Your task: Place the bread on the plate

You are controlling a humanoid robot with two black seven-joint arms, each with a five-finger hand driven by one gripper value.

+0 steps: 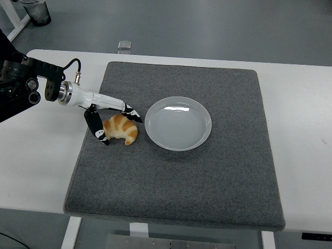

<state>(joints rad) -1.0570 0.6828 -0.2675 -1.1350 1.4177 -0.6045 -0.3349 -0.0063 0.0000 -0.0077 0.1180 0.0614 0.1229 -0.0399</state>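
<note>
One arm in view only, the left. Nearest the camera: bare white table [36, 171] edge, then the front edge of a grey mat [181, 181] that covers most of the tabletop. Mat's near corners run close to the table's front edge; a table leg shows below on each side, both cut off by the frame bottom.

Mid-table, left part of mat: bread [121, 129], a croissant, golden with pale stripes, lying flat on the mat. Just right of it, apart by a narrow gap, a plate [178, 122], round, pale, shallow, nothing on it. Bread is on the mat, not on the plate.

Left hand [109, 120] straddles the bread. White forearm shell slopes down from the left, wrist higher than fingertips. Thumb [97, 128] hangs down on the bread's left end, tip at or near the mat; fingers [129, 112] reach over the far side, dark tips ending near the bread's upper right. Hand is spread around the bread, thumb and fingers on opposite sides. Whether the pads actually press the crust is hard to make out. Bread's left end is partly hidden behind the thumb.

Farther left: black arm joints and a cable loop, cut off by the frame's left edge.

Beyond the table: grey floor, a small clear object [124, 45] at the far edge, a dark container [37, 11] top left, cropped.
</note>
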